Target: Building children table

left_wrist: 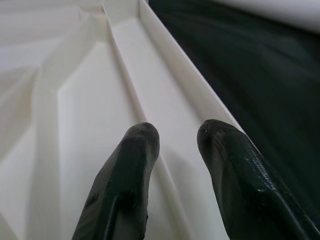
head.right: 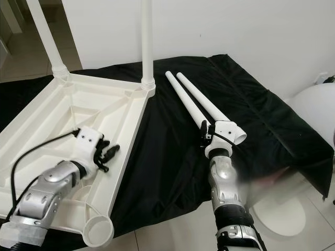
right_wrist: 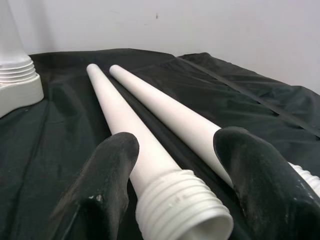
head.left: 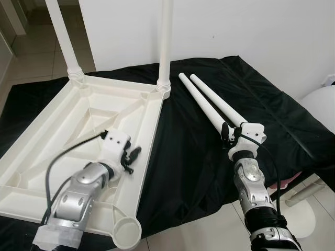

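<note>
The right gripper has its two black fingers spread wide, straddling the threaded end of one loose table leg; whether they touch it I cannot tell. A second loose leg lies just beside it, parallel, both long axes running away from the robot with threaded ends nearest it, on the black cloth. The left gripper hovers with fingers narrowly parted and empty over the upturned white tabletop, near its right edge. Two more legs stand upright in the far corner sockets; a near corner socket gapes empty.
</note>
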`<state>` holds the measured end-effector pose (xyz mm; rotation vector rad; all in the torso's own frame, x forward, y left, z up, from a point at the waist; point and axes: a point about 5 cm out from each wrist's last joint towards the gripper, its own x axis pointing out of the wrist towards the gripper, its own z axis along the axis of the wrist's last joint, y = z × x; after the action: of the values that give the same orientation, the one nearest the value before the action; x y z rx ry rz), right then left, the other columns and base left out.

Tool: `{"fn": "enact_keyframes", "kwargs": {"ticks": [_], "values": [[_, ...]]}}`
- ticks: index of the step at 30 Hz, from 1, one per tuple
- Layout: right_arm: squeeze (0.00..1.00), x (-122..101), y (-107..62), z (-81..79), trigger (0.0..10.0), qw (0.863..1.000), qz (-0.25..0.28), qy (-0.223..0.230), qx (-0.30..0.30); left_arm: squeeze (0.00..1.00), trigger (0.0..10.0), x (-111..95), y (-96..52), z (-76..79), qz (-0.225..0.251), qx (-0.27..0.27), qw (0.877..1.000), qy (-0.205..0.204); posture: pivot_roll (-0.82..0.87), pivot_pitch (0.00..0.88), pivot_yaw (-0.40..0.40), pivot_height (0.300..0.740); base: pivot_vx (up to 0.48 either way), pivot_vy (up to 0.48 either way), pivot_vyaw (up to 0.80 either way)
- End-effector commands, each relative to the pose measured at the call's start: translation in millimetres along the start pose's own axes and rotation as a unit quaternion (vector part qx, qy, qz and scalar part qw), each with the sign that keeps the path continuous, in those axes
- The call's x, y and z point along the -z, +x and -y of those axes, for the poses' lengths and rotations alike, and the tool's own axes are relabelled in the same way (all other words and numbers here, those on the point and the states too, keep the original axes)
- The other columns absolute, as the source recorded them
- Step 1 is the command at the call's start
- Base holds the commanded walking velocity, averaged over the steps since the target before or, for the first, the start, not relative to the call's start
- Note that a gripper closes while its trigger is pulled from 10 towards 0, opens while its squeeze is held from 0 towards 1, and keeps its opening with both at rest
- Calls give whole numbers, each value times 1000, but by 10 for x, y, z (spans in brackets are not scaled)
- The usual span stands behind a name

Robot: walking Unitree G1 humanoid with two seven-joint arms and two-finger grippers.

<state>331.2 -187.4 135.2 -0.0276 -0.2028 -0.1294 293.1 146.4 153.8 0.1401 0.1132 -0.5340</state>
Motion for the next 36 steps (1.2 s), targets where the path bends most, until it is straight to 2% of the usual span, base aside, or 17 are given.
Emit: {"fn": "enact_keyframes", "kwargs": {"ticks": [1,3,6,7,8,11,14,16,17,18,20,25,26,27,28,30,36], "values": [[0,24,-15,2,10000,1000,-4,2,5,0,10000,-118,-81,-126,30,-5,999,21,4,66,-18,740,0,0,0],[0,32,-21,-15,10000,1000,-6,4,4,0,10000,-137,-137,-240,31,-20,999,36,8,70,-20,740,0,0,0],[0,34,-23,-19,10000,1000,-6,4,4,0,10000,-139,-147,-260,30,-23,999,38,8,70,-20,740,0,0,0],[0,34,-27,-39,10000,1000,-6,4,0,0,10000,-146,-229,-418,30,-39,997,62,11,74,-20,740,0,0,0],[0,34,-27,-39,10000,1000,-6,4,0,0,10000,-146,-229,-418,30,-39,997,62,11,74,-20,740,0,0,0],[0,34,-35,-48,10000,1000,-6,4,-3,0,10000,-154,-332,-566,30,-56,994,93,18,78,-27,740,0,0,0],[0,33,-36,-48,10000,1000,-5,4,-4,0,10000,-157,-387,-619,31,-60,993,99,21,81,-27,740,0,0,0],[0,38,-44,-59,10000,1000,-6,2,-11,0,10000,-133,-532,-708,28,-51,994,96,27,84,-23,740,0,0,0],[0,46,-50,-65,10000,1000,-7,2,-14,0,10000,-98,-585,-727,19,-44,996,81,27,84,-23,740,0,0,0],[0,56,-60,-73,10000,1000,-8,0,-17,1000,10000,-56,-640,-732,9,-32,997,72,28,84,-23,740,0,0,0],[0,62,-70,-80,10000,1000,-9,0,-19,1000,10000,-29,-677,-734,2,-25,997,67,26,86,-21,740,0,0,0],[0,62,-81,-60,10000,1000,-9,-1,-19,1000,10000,66,-787,-730,-41,-4,993,107,30,92,-20,740,0,0,0],[0,65,-82,-52,10000,1000,-10,-2,-19,675,10000,77,-811,-730,-46,4,992,115,34,93,-19,740,0,0,0],[0,75,-85,-40,10000,1000,-11,-3,-19,0,10000,90,-877,-700,-63,33,988,136,35,91,-17,740,0,0,0],[0,75,-85,-40,10000,1000,-11,-3,-19,0,10000,90,-877,-700,-63,33,988,136,35,91,-17,740,0,0,0],[0,89,-87,-23,10000,1000,-13,-6,-19,0,10000,146,-977,-628,-103,86,982,134,39,82,-14,740,0,0,0],[0,84,-60,-30,10000,1000,-11,-3,-15,0,10000,232,-1096,-597,-157,117,967,161,47,57,-10,740,0,0,0]]}}
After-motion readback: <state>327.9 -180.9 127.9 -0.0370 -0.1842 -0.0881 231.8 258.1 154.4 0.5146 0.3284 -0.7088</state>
